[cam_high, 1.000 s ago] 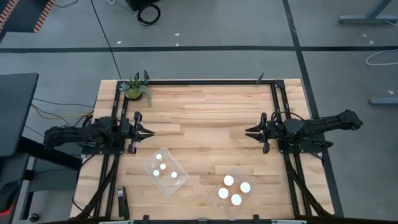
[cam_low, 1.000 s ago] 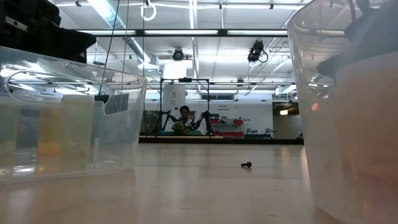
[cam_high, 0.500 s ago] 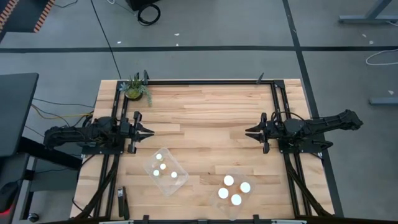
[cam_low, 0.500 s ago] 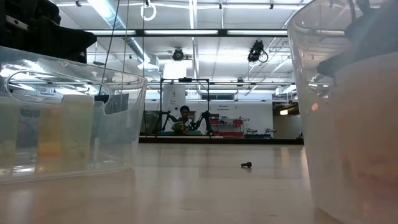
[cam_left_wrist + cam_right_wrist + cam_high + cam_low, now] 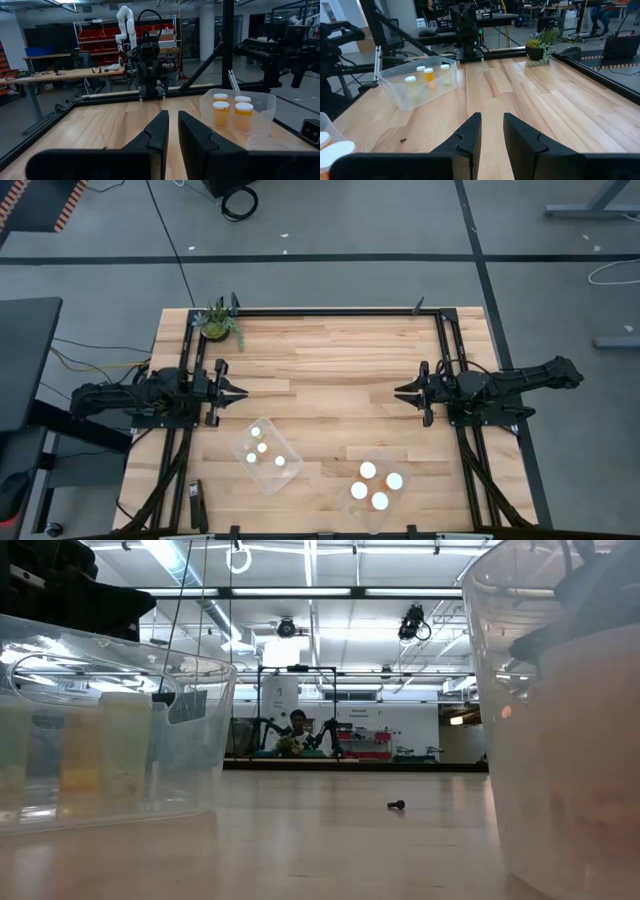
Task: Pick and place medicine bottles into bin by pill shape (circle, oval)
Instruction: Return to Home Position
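Several amber medicine bottles with white caps (image 5: 262,447) stand in a clear tub (image 5: 292,476) near the table's front edge, left of centre. Several wider ones (image 5: 368,470) stand in a second clear tub (image 5: 408,492) to its right. The left tub shows in the right wrist view (image 5: 395,87), the right tub in the left wrist view (image 5: 260,102). My left gripper (image 5: 244,393) waits at the table's left side, my right gripper (image 5: 398,392) at its right side. Both are empty with fingers nearly together (image 5: 173,120) (image 5: 492,122).
A green potted plant (image 5: 218,323) stands at the far left corner. A small dark screw (image 5: 396,805) lies on the wood between the tubs. A dark object (image 5: 196,502) lies at the near left edge. Black rails (image 5: 330,311) frame the table's far edge and sides.
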